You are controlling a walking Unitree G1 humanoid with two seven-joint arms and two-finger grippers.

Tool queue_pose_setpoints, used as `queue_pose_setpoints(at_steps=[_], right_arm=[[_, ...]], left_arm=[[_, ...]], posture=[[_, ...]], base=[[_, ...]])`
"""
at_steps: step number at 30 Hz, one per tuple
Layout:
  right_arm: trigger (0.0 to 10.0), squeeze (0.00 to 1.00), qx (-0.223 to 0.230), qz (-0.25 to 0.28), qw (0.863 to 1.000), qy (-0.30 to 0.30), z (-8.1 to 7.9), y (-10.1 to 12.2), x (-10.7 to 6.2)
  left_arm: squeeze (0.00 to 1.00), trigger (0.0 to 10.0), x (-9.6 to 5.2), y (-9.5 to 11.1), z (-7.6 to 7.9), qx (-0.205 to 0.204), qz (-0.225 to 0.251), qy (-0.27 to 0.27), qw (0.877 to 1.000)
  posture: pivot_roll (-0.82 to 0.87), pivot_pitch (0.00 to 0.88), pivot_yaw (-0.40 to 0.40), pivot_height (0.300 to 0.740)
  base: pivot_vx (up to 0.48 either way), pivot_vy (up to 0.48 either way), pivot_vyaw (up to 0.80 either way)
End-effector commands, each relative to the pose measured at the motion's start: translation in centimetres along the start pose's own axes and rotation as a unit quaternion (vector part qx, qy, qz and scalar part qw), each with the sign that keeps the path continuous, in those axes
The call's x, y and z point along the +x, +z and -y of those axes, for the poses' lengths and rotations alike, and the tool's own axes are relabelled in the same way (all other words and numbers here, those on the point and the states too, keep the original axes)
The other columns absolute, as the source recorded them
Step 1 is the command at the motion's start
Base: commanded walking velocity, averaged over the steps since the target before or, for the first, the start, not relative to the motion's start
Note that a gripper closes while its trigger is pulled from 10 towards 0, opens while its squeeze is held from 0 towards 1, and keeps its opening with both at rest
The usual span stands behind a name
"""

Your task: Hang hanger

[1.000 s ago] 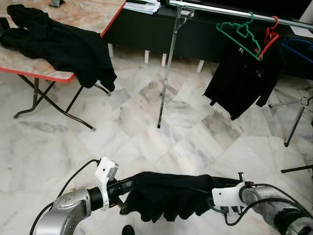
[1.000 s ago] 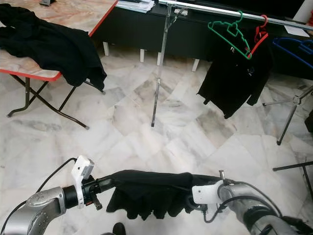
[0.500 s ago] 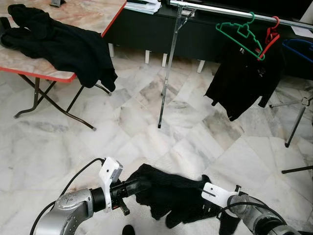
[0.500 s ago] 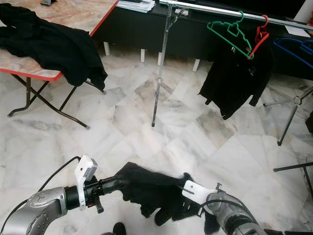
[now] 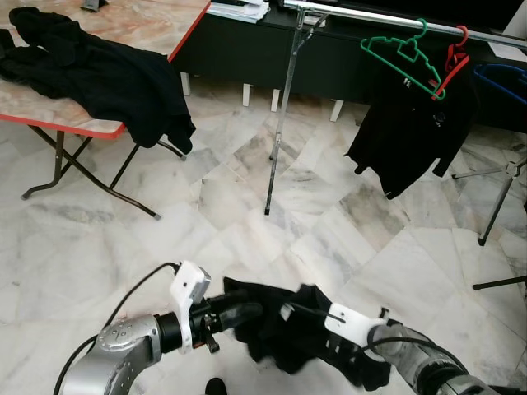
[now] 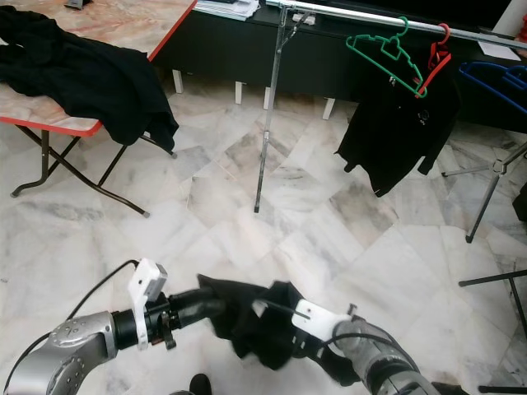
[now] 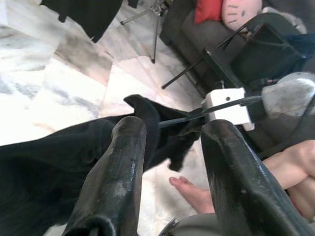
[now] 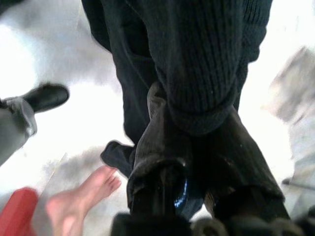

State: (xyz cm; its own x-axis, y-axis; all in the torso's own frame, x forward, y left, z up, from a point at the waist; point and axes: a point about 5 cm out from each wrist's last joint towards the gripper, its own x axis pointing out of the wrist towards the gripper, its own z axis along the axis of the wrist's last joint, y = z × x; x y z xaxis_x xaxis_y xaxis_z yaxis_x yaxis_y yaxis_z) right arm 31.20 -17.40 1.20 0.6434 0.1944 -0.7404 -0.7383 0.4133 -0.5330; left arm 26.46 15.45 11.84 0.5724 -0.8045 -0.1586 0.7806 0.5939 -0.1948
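the black garment [image 5: 288, 337], bunched and sagging, sat at the bottom centre of the head view between the two arms, well apart from the rail [image 5: 387, 20] at the upper right where a green hanger [image 5: 403, 56] and a red hanger [image 5: 453, 62] already hung. the left gripper [image 7: 167, 162] stood with its fingers spread wide around a fold without pinching it, while the right gripper [image 8: 197, 167] was buried in knit cloth, so whether it clamped anything could not be told. with so loose a hold the garment could slide to the marble floor [image 5: 247, 206], or snag near the bare foot [image 8: 83, 196] of a person close by.
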Motion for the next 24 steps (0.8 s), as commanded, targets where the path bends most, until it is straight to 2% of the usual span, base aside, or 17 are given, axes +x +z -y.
queue_pose_setpoints(at_steps=[1, 2, 3, 5, 6, 8, 10, 11, 12, 15, 21, 24], right_arm=[[10.0, 0.00, -0.019, 0.012, 1.000, 0.012, -0.2, 0.1, 0.0], [10.0, 0.00, -0.034, 0.015, 0.999, 0.019, -0.2, 0.2, -0.1], [10.0, 0.00, -0.034, 0.015, 0.999, 0.019, -0.2, 0.2, -0.1], [10.0, 0.00, -0.066, 0.018, 0.997, 0.022, 0.3, 0.2, -0.2], [10.0, 0.00, -0.066, 0.018, 0.997, 0.022, 0.3, 0.2, -0.2], [10.0, 0.00, -0.089, 0.038, 0.995, 0.031, 0.9, 0.9, -0.4], [10.0, 0.00, -0.089, 0.038, 0.995, 0.031, 0.9, 0.9, -0.4], [10.0, 0.00, -0.103, 0.051, 0.993, 0.041, 1.0, 1.3, -0.5], [10.0, 0.00, -0.140, 0.060, 0.986, 0.059, 1.1, 1.8, -0.6], [10.0, 0.00, -0.160, 0.054, 0.984, 0.061, 1.3, 1.8, -0.6], [10.0, 0.00, -0.157, 0.057, 0.984, 0.060, 1.3, 2.3, -0.5], [10.0, 0.00, -0.153, 0.062, 0.984, 0.063, 1.0, 2.8, -0.3]], left_arm=[[1.00, 10.0, -0.5, -0.9, -0.2, 0.001, -0.027, 0.006, 1.000], [1.00, 10.0, -0.8, -1.3, -0.3, 0.012, -0.049, 0.002, 0.999], [1.00, 10.0, -0.8, -1.3, -0.3, 0.012, -0.049, 0.002, 0.999], [1.00, 10.0, -1.5, -2.4, -0.6, 0.050, -0.115, 0.002, 0.992], [1.00, 10.0, -1.5, -2.4, -0.6, 0.050, -0.115, 0.002, 0.992], [1.00, 10.0, -1.6, -3.0, -1.4, 0.091, -0.161, 0.019, 0.983], [1.00, 10.0, -1.6, -3.0, -1.4, 0.091, -0.161, 0.019, 0.983], [1.00, 10.0, -1.5, -3.1, -1.7, 0.108, -0.171, 0.026, 0.979], [1.00, 10.0, -0.9, -2.8, -1.6, 0.128, -0.176, 0.012, 0.976], [1.00, 10.0, -0.5, -2.6, -1.4, 0.133, -0.171, 0.002, 0.976], [1.00, 10.0, 0.3, -1.6, -1.5, 0.158, -0.157, 0.009, 0.975], [1.00, 10.0, 0.5, 0.1, -1.0, 0.179, -0.135, 0.000, 0.974]], posture=[[0.08, 0.235, -0.114, 0.740], [0.08, 0.235, -0.114, 0.740], [0.08, 0.235, -0.114, 0.740], [0.08, 0.232, -0.113, 0.740], [0.08, 0.232, -0.113, 0.740], [0.08, 0.227, -0.110, 0.740], [0.08, 0.227, -0.110, 0.740], [0.08, 0.226, -0.110, 0.740], [0.08, 0.219, -0.110, 0.740], [0.08, 0.215, -0.110, 0.740], [0.09, 0.206, -0.109, 0.740], [0.09, 0.196, -0.104, 0.740]], base=[[0.000, 0.000, 0.00], [0.000, 0.000, 0.00], [0.000, 0.000, 0.00], [0.000, 0.000, 0.00], [0.000, 0.000, 0.00], [0.000, 0.000, 0.00], [0.000, 0.000, 0.00], [0.000, 0.000, 0.00], [0.000, 0.000, 0.00], [0.000, 0.000, 0.00], [0.000, 0.000, 0.00], [0.000, 0.000, 0.00]])
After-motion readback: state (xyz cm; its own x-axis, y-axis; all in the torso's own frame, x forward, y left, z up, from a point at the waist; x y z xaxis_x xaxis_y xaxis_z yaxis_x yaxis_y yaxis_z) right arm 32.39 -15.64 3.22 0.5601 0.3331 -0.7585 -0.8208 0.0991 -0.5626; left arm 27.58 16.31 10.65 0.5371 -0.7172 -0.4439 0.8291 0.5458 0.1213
